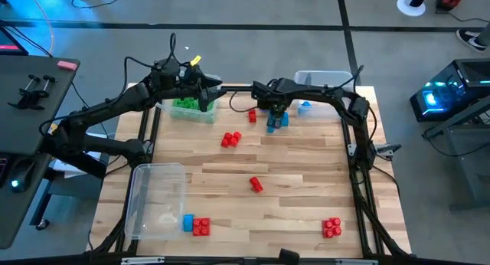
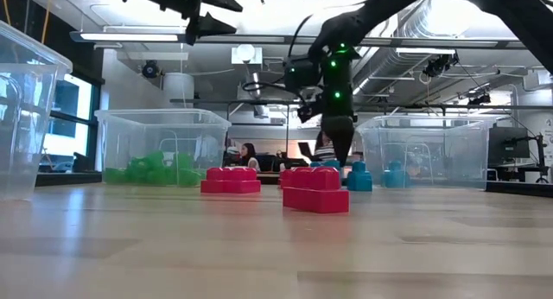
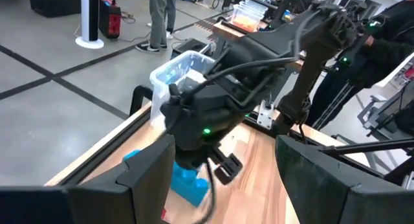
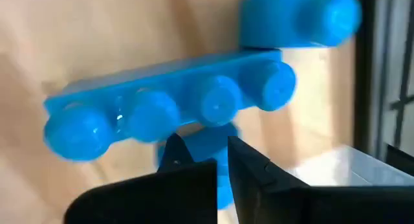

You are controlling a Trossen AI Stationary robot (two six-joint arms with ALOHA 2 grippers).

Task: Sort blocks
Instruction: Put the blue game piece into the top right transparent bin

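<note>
My right gripper (image 1: 274, 116) is down at the table's far middle, over a cluster of blue blocks (image 1: 278, 121). In the right wrist view a long four-studded blue block (image 4: 174, 111) lies flat just beyond the nearly closed fingers, and another blue block (image 4: 297, 17) lies farther off. My left gripper (image 1: 207, 96) hovers open and empty above the clear bin of green blocks (image 1: 186, 106). Red blocks (image 1: 231, 139) lie scattered over the table. My right gripper comes from above, pointing down, and holds nothing between its two fingers (image 4: 255, 169). Blue shows in the narrow gap between them. The gripper is a little above the table top (image 2: 337, 156).
A clear bin (image 1: 325, 83) at the far right holds a blue block (image 1: 305, 106). An empty clear bin (image 1: 157, 197) stands near left, with a blue block (image 1: 187, 222) and a red one (image 1: 201, 227) beside it. More red blocks (image 1: 256, 184) (image 1: 331, 227) lie on open wood.
</note>
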